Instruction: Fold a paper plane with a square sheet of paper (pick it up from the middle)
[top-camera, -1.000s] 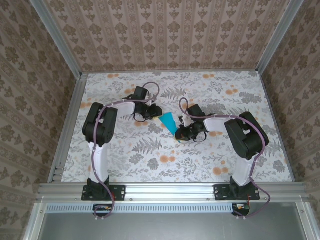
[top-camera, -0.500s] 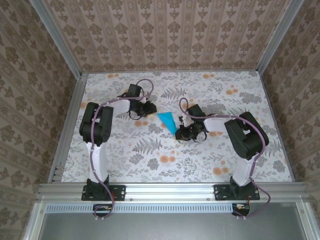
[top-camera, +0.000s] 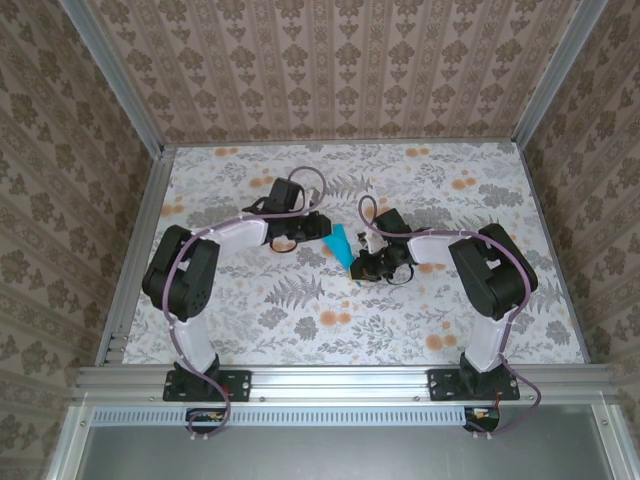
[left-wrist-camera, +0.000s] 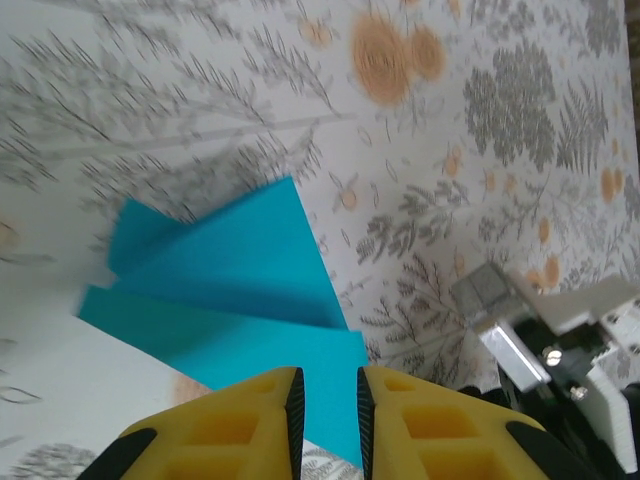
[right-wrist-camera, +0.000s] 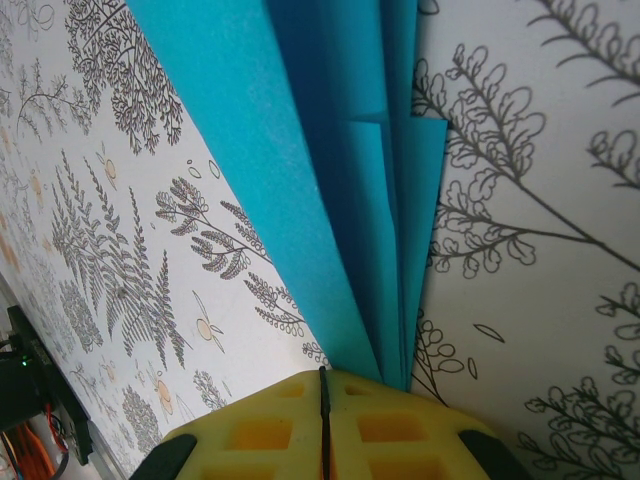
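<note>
The turquoise paper plane (top-camera: 340, 243) lies mid-table as a narrow folded wedge; its layered folds (right-wrist-camera: 330, 190) fan away from my right fingers, and its wide end (left-wrist-camera: 235, 270) shows in the left wrist view. My right gripper (top-camera: 363, 265) (right-wrist-camera: 323, 385) is shut at the narrow end. Its pads meet with nothing visible between them, and the paper runs in under its right finger. My left gripper (top-camera: 318, 228) (left-wrist-camera: 330, 400) hovers over the wide end, open by a narrow gap, with blue paper showing through that gap.
The floral tabletop (top-camera: 300, 300) stretches around the paper. The right arm's wrist hardware (left-wrist-camera: 560, 330) sits close to the left gripper. Aluminium rails (top-camera: 140, 250) and patterned walls bound the table.
My left gripper has swung away to the left, then back right, up to the paper's wide end. The paper now looks narrower. The right gripper has stayed put.
</note>
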